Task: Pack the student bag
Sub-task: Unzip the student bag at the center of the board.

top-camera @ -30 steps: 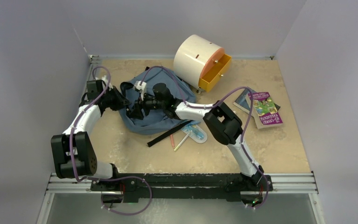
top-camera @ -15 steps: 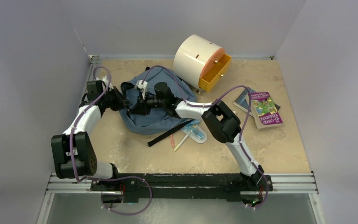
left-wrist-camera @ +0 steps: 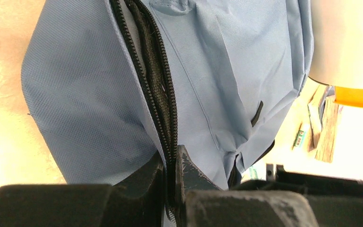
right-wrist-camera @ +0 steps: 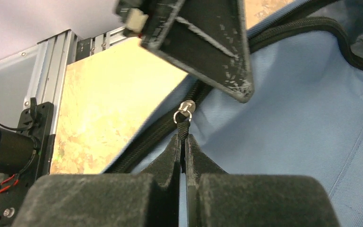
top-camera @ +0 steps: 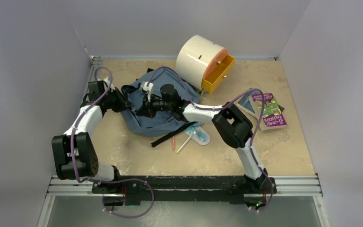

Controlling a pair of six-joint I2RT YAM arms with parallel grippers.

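My right pincer [right-wrist-camera: 183, 142] clamped tight on zipper pull [right-wrist-camera: 185, 111] cord. My left pincer [left-wrist-camera: 172, 158] pinched shut on student bag [left-wrist-camera: 85, 94] zipper edge. Bag slumped on bench [top-camera: 274, 151], interior hidden, top partly behind my arms.

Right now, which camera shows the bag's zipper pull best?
The right wrist view: the zipper pull is close and sharp, its black tab pinched by the right gripper. The left wrist view shows only zipper teeth on the student bag; from above, the pull cannot be made out.
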